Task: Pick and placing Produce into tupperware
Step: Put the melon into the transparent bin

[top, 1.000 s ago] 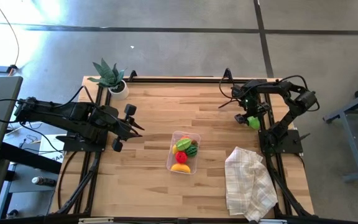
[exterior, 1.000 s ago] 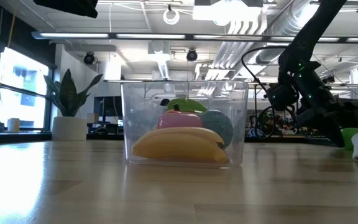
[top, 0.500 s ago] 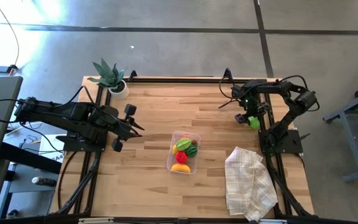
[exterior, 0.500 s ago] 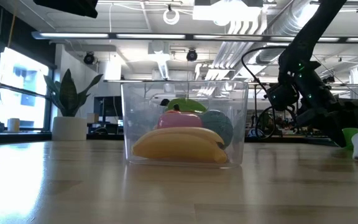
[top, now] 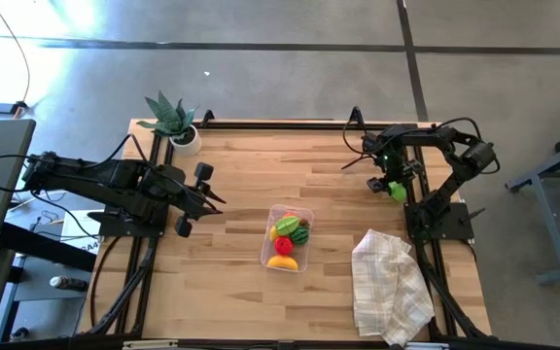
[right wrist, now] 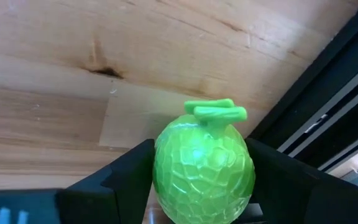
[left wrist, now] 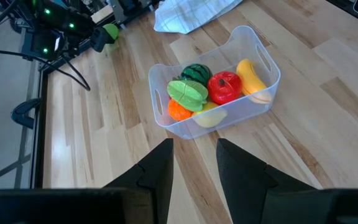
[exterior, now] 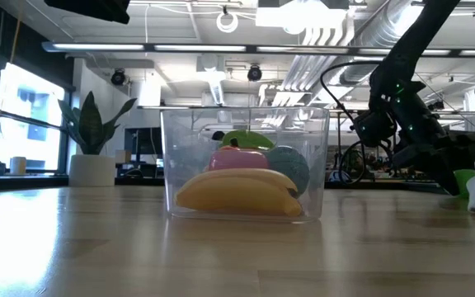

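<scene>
The clear tupperware tub (top: 289,236) stands mid-table and holds a yellow banana (left wrist: 252,78), a red fruit (left wrist: 224,86), a striped watermelon (left wrist: 196,73), a green piece (left wrist: 188,93), an orange (left wrist: 178,110) and a lemon (left wrist: 207,114). It also shows in the low view (exterior: 246,163). My right gripper (top: 391,187) is near the table's far right, shut on a bright green netted melon (right wrist: 204,168). My left gripper (top: 214,200) waits open left of the tub, its fingers (left wrist: 160,171) pointing toward it. My right gripper pinches the green melon between its two fingers (right wrist: 123,174), one on each side of its round body (right wrist: 161,169). The melon's stem end (right wrist: 216,112) points away from the wrist. The fingers come slanting down from above. Whether the melon rests on the wood, I cannot tell.
A spiky potted plant (top: 175,122) stands at the far left corner. A white checked cloth (top: 390,282) lies crumpled at the near right. A black frame rail (right wrist: 328,124) runs close beside the melon. Bare wood lies between the tub and the melon.
</scene>
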Controlling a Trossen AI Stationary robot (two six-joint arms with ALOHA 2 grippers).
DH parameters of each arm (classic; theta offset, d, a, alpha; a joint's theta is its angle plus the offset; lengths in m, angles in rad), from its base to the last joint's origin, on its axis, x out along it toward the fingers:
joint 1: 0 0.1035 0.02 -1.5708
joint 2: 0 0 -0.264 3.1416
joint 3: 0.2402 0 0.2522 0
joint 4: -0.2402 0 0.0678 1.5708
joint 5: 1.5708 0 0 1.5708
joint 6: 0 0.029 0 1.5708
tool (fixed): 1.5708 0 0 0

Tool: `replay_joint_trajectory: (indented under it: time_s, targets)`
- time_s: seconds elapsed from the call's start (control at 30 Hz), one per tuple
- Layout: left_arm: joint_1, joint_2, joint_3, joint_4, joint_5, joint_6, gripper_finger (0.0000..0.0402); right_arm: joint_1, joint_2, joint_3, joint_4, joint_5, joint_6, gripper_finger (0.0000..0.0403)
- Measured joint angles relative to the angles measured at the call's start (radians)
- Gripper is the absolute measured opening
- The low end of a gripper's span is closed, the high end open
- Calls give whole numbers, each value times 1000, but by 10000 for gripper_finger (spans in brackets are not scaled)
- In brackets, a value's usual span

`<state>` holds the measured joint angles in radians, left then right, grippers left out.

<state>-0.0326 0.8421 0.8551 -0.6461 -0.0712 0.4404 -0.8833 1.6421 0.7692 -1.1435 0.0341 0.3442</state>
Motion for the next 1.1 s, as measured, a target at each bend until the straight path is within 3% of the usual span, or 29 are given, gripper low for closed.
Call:
replay_joint_trajectory:
  time_s: [0.87, 1.1]
  targets:
    - [0, 0, 0, 0, 0, 0, 111, 0, 0, 0, -15, -27, 22, 209]
    - [0, 0, 0, 0, 0, 0, 111, 0, -66, 1, -26, -31, 41, 209]
